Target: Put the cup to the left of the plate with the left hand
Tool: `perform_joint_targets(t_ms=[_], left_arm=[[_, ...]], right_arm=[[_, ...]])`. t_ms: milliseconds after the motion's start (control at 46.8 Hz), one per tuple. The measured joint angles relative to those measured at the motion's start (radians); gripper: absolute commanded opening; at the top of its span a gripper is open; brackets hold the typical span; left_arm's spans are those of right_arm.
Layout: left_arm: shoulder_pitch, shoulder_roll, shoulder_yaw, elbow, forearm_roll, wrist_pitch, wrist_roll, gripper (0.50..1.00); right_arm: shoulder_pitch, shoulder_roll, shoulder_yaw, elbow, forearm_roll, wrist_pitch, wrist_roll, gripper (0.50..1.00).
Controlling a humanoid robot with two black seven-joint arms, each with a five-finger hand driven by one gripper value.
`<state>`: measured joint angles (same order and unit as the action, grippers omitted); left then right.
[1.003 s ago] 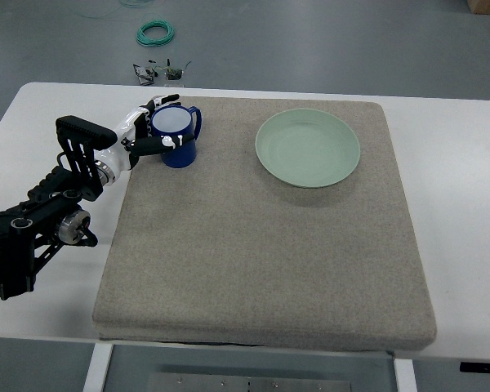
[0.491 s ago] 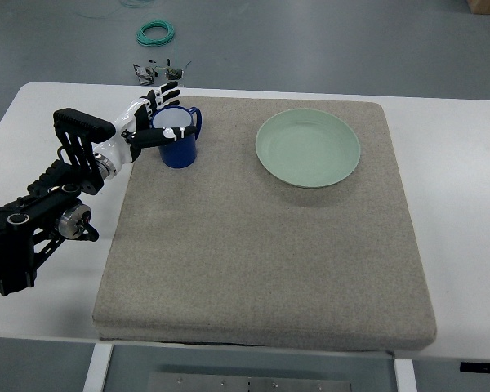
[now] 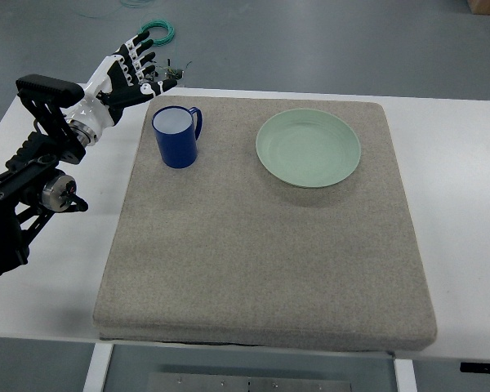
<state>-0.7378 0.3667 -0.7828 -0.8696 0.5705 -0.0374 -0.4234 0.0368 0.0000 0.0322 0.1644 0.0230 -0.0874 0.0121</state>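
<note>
A dark blue cup (image 3: 176, 137) with a white inside stands upright on the grey mat (image 3: 261, 237), its handle pointing right. A pale green plate (image 3: 308, 148) lies on the mat to the cup's right, with a gap between them. My left hand (image 3: 124, 73) is open, fingers spread, lifted up and to the left of the cup and apart from it. It holds nothing. The right arm is out of view.
The mat lies on a white table (image 3: 457, 204). On the floor beyond the far edge lie a green cable coil (image 3: 157, 32) and some small dark parts (image 3: 171, 73). My left arm's black body (image 3: 24, 204) covers the table's left side.
My left hand let go of the cup, opened and pulled back up and to the left. The cup stayed upright in place.
</note>
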Motion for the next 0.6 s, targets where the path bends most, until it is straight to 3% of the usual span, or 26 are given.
perform_joint_targets(t_ms=[235,598], left_arm=[[-0.106,-0.025,-0.014,-0.002,-0.004,-0.003,0.000,0.994],[-0.193,-0.185,-0.059,0.016,-0.116,0.026,0.015,0.992]], right_arm=[[0.000,0.000,0.000,0.000,0.000,0.000,0.000,0.934],[0.000,0.000,0.000,0.000,0.000,0.000,0.000,0.934]])
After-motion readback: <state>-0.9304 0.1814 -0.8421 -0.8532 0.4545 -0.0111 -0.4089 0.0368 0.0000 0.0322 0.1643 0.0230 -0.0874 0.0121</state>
